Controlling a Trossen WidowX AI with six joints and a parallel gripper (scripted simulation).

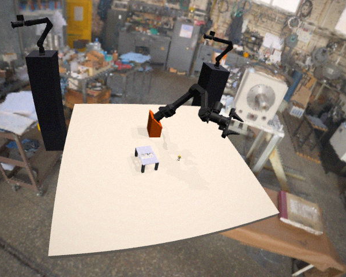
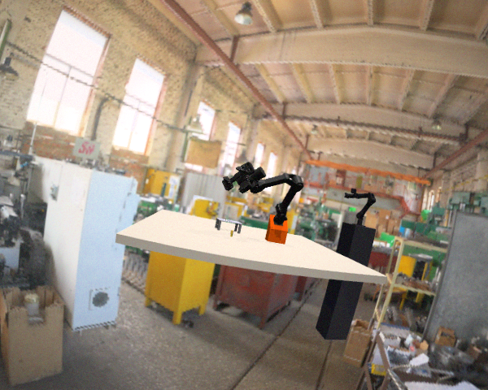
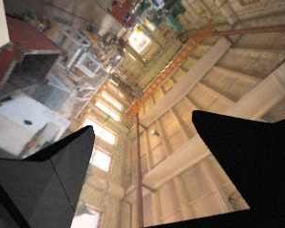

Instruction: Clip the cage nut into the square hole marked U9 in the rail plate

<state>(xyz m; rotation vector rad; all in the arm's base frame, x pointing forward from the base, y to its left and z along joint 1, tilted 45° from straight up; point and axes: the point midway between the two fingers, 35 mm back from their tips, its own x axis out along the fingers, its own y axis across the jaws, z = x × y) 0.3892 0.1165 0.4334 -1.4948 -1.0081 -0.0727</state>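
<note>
We're holding our gripper [image 1: 233, 122] [image 2: 232, 184] [image 3: 143, 123] wide open w/ nothing in it, right of center up in the top view, so we're prob. needing to swing down & left to the cage nut [image 1: 179, 157] [image 2: 232, 233], sitting on the tabletop [image 1: 131, 208] [image 2: 172, 239] just below center.

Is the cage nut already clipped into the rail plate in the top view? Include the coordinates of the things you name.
No, the cage nut [image 1: 179, 157] [image 2: 232, 233] sits on the table top, beside the rail plate [image 1: 149, 161] [image 2: 228, 220].
</note>
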